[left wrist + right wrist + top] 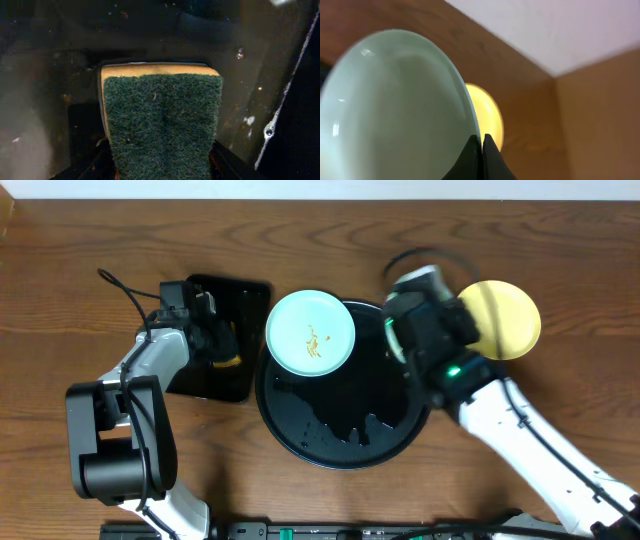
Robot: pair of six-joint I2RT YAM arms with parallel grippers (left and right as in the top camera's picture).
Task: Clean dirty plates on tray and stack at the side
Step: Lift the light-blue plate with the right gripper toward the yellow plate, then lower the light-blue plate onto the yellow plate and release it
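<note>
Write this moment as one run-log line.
left gripper part open around sponge over rectangular tray | right gripper shut on mint plate rim near yellow plate | smeared plate on round tray

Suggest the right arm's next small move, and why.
Probably lower the right gripper and set its held mint plate onto the yellow plate. The held mint plate is pinched at the rim, tilted, with no smear on the face in view, and the yellow plate lies just behind it, off the round tray. The left gripper is part open around the sponge.

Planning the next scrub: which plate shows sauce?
The mint plate lying flat on the tray's far-left rim, orange smear at centre; the yellow plate shows none.
</note>
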